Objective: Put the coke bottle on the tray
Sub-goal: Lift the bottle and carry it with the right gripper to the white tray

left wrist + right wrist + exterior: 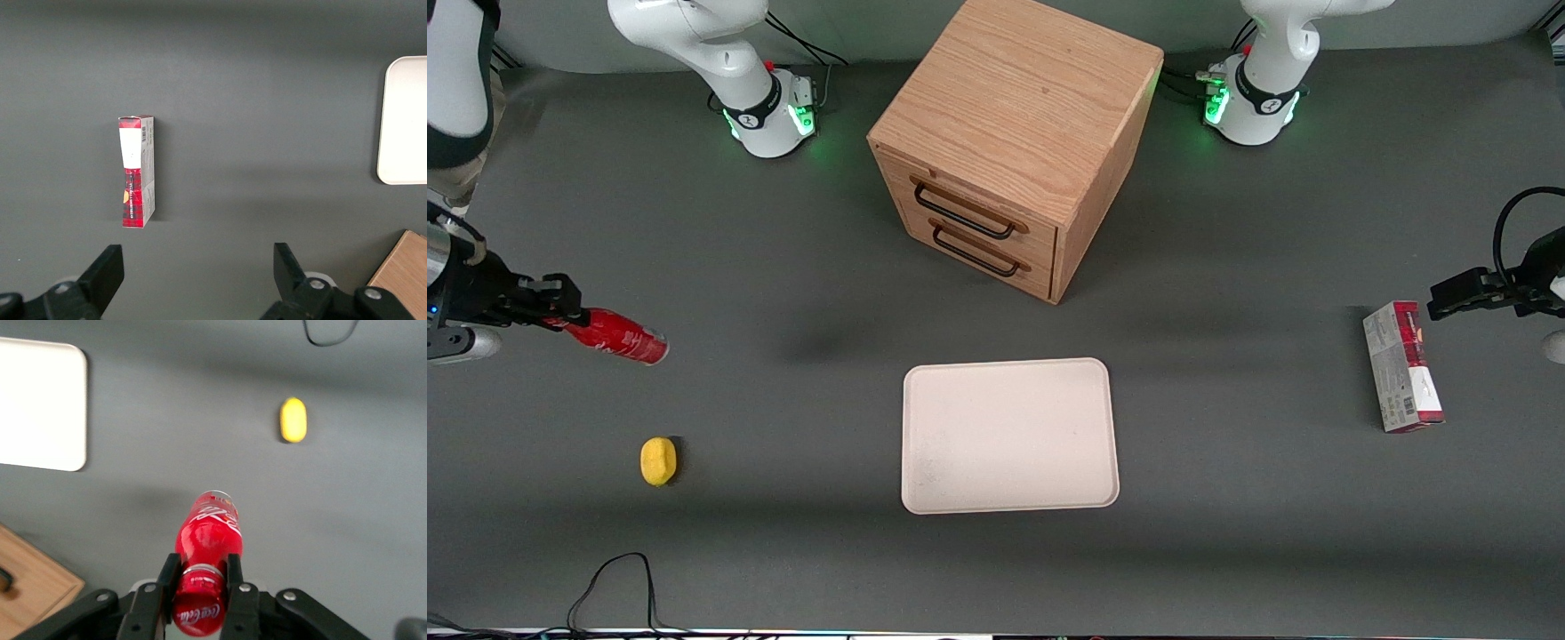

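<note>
The coke bottle (618, 335) is slim and all red with a red cap. It hangs tilted above the table at the working arm's end. My right gripper (560, 313) is shut on the coke bottle's neck just below the cap; in the right wrist view the fingers (168, 575) clamp the bottle (208, 537) on both sides. The pale cream tray (1009, 435) lies flat mid-table, nearer the front camera than the wooden cabinet, and nothing lies on it. It also shows in the right wrist view (40, 403).
A wooden two-drawer cabinet (1014, 133) stands farther from the front camera than the tray. A yellow lemon-like object (659, 461) lies near the bottle, nearer the front camera. A red-and-grey carton (1402, 366) lies toward the parked arm's end. A black cable (618, 587) loops at the front edge.
</note>
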